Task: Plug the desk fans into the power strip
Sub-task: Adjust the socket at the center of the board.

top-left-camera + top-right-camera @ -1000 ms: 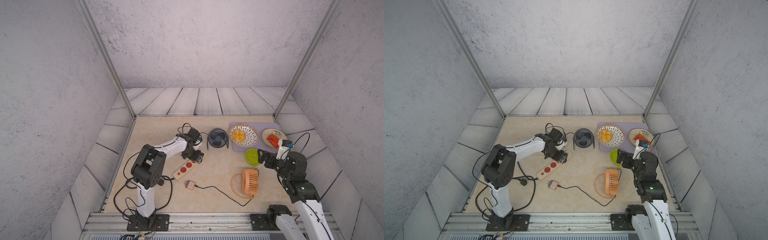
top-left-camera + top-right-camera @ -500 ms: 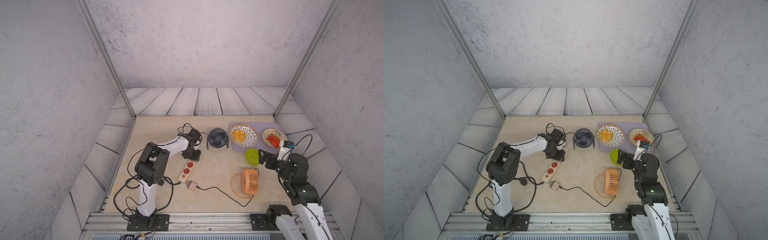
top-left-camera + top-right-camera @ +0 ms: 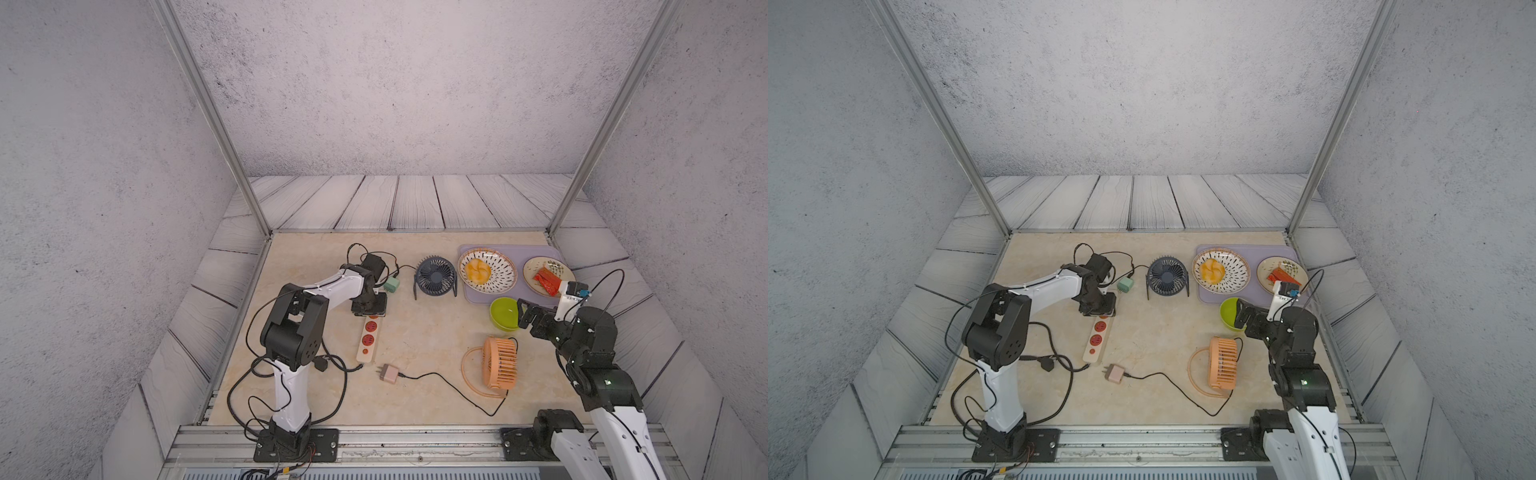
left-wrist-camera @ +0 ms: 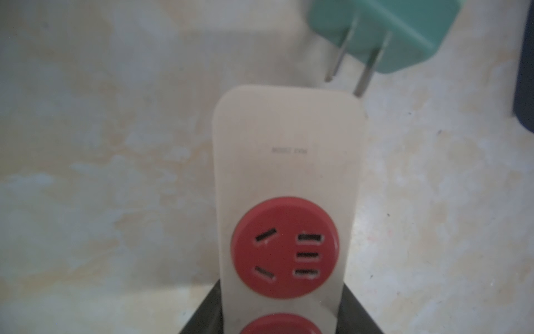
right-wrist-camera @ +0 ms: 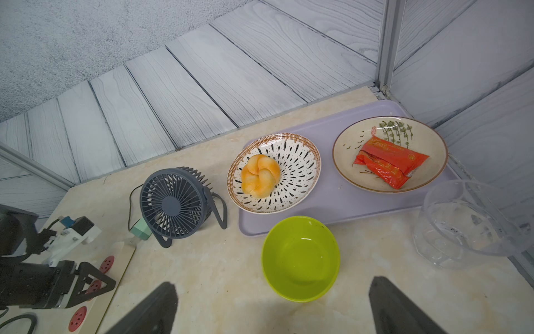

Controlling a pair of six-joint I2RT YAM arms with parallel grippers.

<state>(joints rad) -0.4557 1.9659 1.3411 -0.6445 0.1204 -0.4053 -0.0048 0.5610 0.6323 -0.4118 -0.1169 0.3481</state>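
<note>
Cream power strip [image 3: 368, 338] in left claw [image 3: 370, 309], right claw [image 3: 524, 316] wide, one navy fan [image 3: 435, 276], one orange fan [image 3: 500, 363]

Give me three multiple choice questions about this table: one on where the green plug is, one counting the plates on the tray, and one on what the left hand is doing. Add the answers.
1. Where does the green plug lie?
A. Plugged into a red socket
B. Beside the power strip's far end, near the dark blue fan
C. Lifted in the air by its cord

2. How many plates sit on the purple tray?
A. One
B. Two
C. Three

3. What is the left hand doing?
A. Hanging open, holding nothing
B. Gripping the green plug
C. Clamped on the power strip

Answers: 1 B, its prongs lie just past the strip's end. 2 B, one holds a bun, the other a red packet. 3 C, its fingers press the strip's two sides.
</note>
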